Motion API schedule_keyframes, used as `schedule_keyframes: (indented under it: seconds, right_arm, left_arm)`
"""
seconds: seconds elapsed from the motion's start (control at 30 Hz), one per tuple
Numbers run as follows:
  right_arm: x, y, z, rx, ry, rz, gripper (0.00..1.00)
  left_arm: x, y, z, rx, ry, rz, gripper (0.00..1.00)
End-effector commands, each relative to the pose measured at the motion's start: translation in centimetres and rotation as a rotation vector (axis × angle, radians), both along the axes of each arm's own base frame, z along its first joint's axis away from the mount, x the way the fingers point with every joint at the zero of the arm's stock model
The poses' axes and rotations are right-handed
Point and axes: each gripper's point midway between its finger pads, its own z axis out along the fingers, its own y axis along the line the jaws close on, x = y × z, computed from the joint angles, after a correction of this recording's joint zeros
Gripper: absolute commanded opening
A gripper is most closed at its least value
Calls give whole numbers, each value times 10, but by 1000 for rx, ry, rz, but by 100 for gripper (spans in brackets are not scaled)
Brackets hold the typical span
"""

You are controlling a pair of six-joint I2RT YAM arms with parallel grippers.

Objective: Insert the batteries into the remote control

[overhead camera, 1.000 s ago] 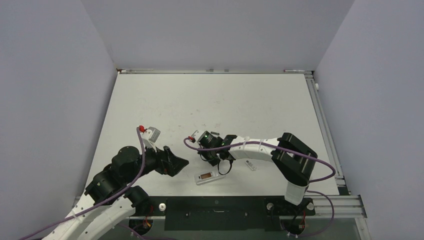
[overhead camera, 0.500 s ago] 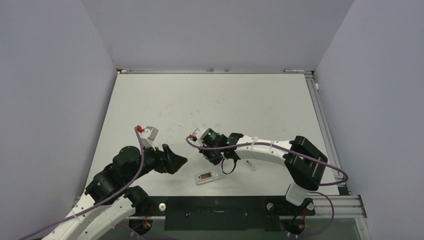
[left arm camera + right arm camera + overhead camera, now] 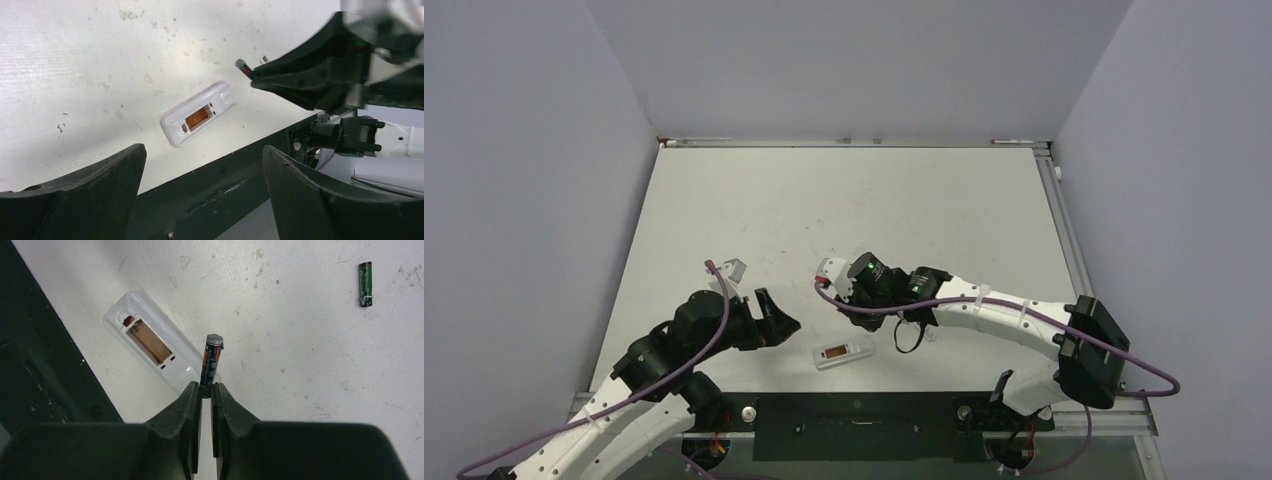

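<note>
The remote control (image 3: 181,371) lies face down, its slot (image 3: 149,341) empty. The right gripper (image 3: 206,386) pinches one battery (image 3: 212,360) beside it. The other battery (image 3: 365,284) lies on the table (image 3: 300,365). The left gripper (image 3: 202,165) gapes open.

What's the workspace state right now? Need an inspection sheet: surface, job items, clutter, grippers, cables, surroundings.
Surface: white table, scuffed and speckled.
Job's things: remote control lies back up near the front edge, brownish recess open and empty; held battery pinched by one end, beside the remote, not in the recess; second battery lies loose on the table, apart from the remote.
Clutter: small whitish piece on the table, right of the remote.
Grippers: right gripper shut on held battery; left gripper open, empty, aimed toward the remote.
Cables: purple cables run along the left arm and the right arm.
Surroundings: plain grey walls on three sides; metal rail along the right edge.
</note>
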Motion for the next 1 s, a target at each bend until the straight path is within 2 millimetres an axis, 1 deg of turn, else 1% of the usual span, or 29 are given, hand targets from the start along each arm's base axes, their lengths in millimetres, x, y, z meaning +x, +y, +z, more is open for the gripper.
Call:
schedule_keyframes:
  seconds: [0.0,0.13,0.2,0.3,0.43,0.73,0.97]
  right_arm:
    - [-16,0,22,53,-53,163,8]
    - [-25,-2,27,35,-105,275,8]
    - [-29,-4,28,23,-126,328,8]
    - [-35,-7,27,0,-148,404,8]
    - [-37,-9,26,-34,-184,474,9]
    - [-41,-6,20,-126,-274,642,8]
    - [-40,-1,19,-160,-335,719,8]
  left_arm:
    - [0,1,-15,0,104,70,84]
    - [-1,-6,-33,10,176,73,84]
    - [-5,-15,-41,-4,224,40,84]
    - [-6,-22,-49,-11,264,24,83]
    - [-6,-28,-55,-19,287,17,83]
    - [-6,-40,-69,-49,338,-3,83]
    - [-6,-44,-72,-74,349,-17,83]
